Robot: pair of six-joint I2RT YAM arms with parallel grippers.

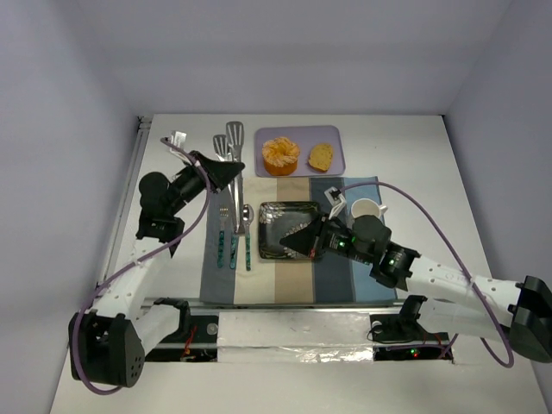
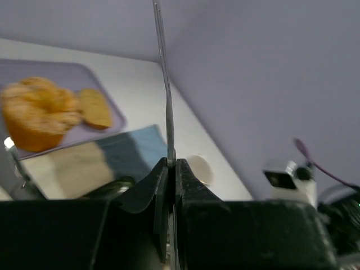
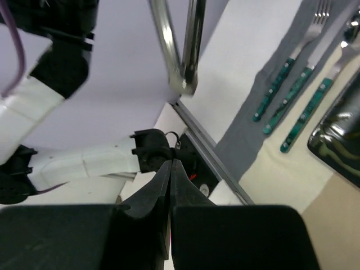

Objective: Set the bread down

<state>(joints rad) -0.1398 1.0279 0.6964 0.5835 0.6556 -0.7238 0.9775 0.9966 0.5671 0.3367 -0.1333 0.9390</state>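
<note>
On the purple tray (image 1: 335, 136), the bread (image 1: 321, 156) lies unpicked. Left gripper (image 1: 235, 170) is clamped on what looks like tongs (image 1: 235, 136); right gripper (image 1: 289, 241) is closed, empty, over the plate (image 1: 283, 216). Grab and placement remain.

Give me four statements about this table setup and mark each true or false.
1. The bread lies on the tray beside the pastry. True.
2. The right gripper holds the bread. False: it is shut on nothing and is over the plate.
3. The left gripper is shut on the tongs. True.
4. The cup stands left of the plate. False: it stands to the plate's right.
</note>
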